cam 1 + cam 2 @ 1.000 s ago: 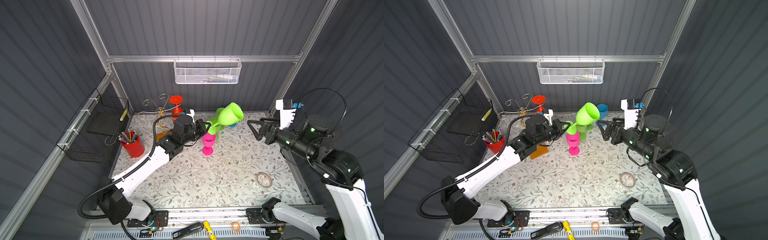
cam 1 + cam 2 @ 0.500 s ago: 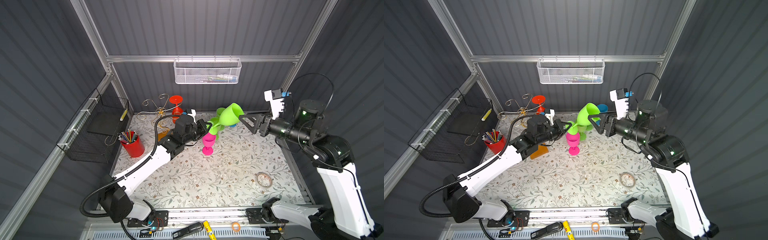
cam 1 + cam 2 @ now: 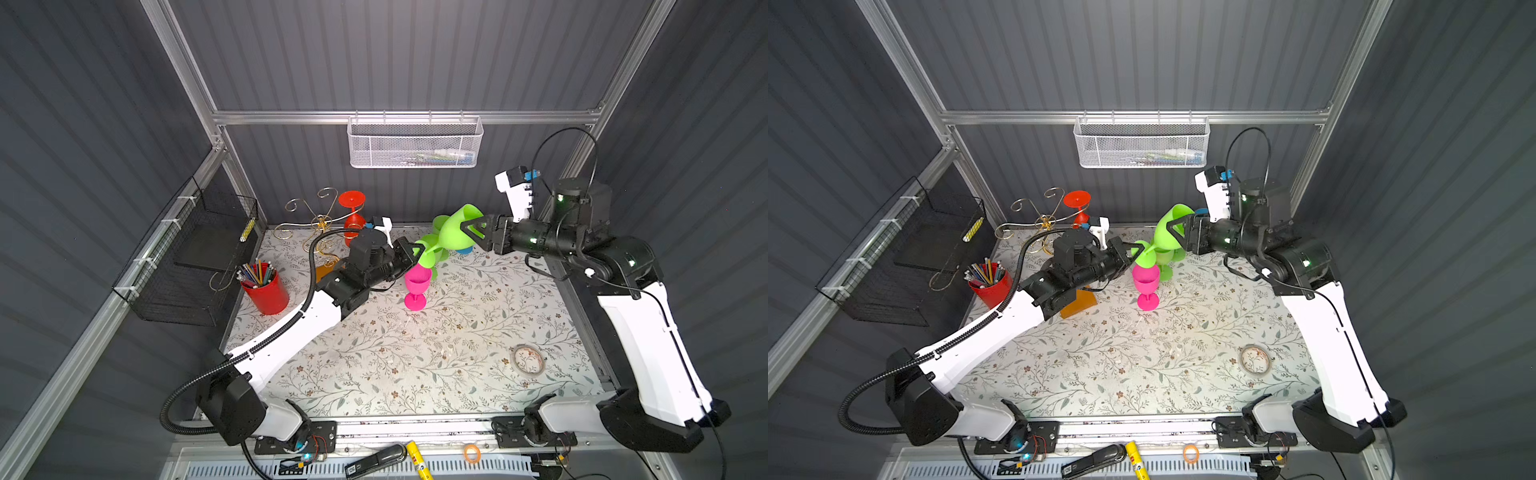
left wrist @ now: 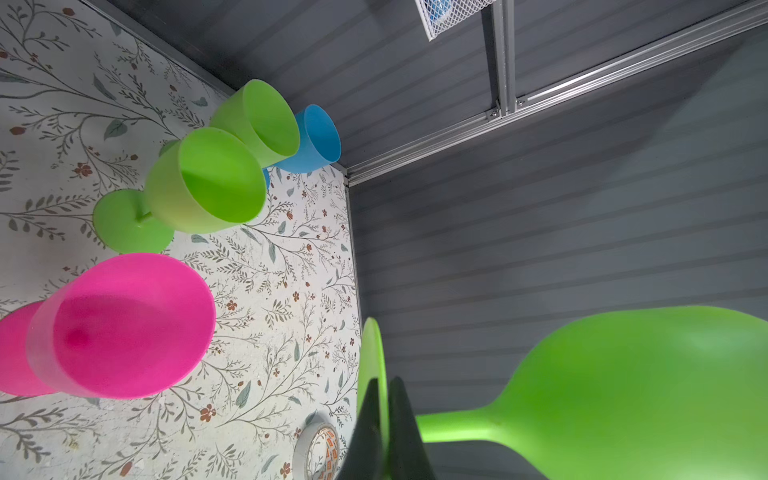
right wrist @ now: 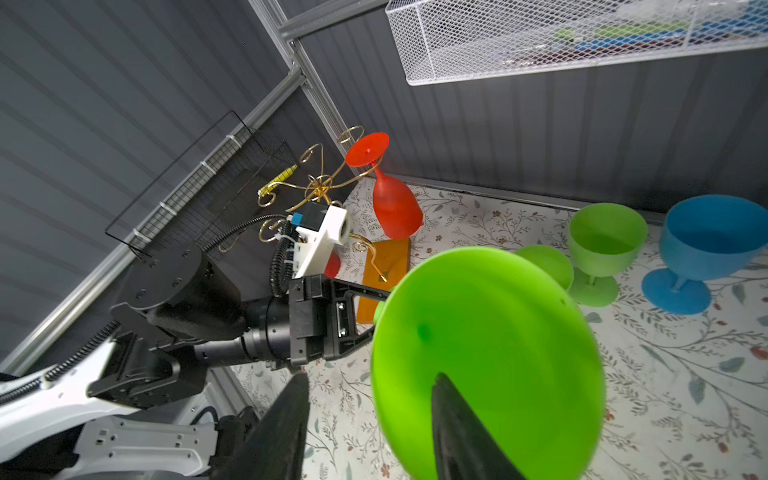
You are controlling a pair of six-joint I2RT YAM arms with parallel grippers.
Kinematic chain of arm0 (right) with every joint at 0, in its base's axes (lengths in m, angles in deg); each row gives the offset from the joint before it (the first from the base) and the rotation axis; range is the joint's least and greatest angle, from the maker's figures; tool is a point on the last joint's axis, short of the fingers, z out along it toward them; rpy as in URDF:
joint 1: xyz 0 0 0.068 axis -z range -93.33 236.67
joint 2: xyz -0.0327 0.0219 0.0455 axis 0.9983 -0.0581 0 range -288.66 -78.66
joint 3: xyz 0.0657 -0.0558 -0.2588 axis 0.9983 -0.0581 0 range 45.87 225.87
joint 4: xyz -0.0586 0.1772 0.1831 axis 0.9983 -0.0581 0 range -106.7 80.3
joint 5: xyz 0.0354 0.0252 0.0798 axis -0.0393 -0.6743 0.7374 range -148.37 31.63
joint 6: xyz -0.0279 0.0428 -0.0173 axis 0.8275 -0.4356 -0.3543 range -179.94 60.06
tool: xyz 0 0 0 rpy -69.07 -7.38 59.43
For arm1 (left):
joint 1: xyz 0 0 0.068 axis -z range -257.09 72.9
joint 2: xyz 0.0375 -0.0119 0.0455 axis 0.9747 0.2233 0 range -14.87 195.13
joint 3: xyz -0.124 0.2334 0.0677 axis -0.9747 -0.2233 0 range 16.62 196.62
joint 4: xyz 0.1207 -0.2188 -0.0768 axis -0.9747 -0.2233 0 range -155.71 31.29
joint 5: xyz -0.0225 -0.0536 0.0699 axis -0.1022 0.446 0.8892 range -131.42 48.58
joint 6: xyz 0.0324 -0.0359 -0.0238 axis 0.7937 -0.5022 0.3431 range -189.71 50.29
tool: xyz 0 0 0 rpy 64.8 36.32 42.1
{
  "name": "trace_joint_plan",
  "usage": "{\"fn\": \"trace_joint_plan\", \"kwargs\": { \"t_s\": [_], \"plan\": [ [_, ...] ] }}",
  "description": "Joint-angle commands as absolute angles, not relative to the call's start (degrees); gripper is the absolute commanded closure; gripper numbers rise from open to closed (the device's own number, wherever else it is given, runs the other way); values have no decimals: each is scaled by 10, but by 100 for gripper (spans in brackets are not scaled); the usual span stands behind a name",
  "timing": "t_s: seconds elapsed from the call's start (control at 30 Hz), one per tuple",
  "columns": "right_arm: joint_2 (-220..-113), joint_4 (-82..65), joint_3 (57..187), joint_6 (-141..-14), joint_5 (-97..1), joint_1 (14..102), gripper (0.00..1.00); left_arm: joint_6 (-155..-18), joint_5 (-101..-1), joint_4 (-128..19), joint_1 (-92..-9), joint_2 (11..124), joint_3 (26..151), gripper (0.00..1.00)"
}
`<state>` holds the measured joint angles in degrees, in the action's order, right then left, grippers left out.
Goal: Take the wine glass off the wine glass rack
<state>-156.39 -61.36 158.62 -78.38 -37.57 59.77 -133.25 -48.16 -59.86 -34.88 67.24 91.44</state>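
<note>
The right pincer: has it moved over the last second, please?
Yes: in both top views the right pincer has moved left, from beyond the right end of the white mesh basket to below it, reaching the green wine glass.

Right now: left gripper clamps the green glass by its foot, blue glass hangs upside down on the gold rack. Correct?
No. The red glass, not a blue one, hangs upside down on the gold rack; the right wrist view shows it. The left gripper does clamp the green glass by its foot.
</note>
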Motion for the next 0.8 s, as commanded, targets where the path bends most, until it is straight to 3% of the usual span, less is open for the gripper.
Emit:
{"fn": "trace_joint_plan", "kwargs": {
  "t_s": [0.0, 0.13, 0.37, 0.43, 0.53, 0.77],
  "plan": [
    [-1578, -631, 1612, -764, -385, 585, 56, -1323, -488, -583, -350, 675, 920, 100],
    [-1599, -641, 1630, -754, -410, 574, 64, -1323, -486, -582, -350, 675, 918, 100],
    [-1612, -648, 1640, -739, -413, 569, 99, -1307, -479, -600, -350, 674, 929, 100],
    [-1614, -650, 1642, -734, -419, 570, 100, -1300, -472, -606, -349, 671, 932, 98],
    [-1619, -655, 1653, -728, -431, 570, 100, -1289, -459, -614, -350, 665, 932, 80],
    [-1636, -670, 1678, -709, -497, 575, 100, -1252, -435, -656, -350, 659, 954, 23]
  ]
}}
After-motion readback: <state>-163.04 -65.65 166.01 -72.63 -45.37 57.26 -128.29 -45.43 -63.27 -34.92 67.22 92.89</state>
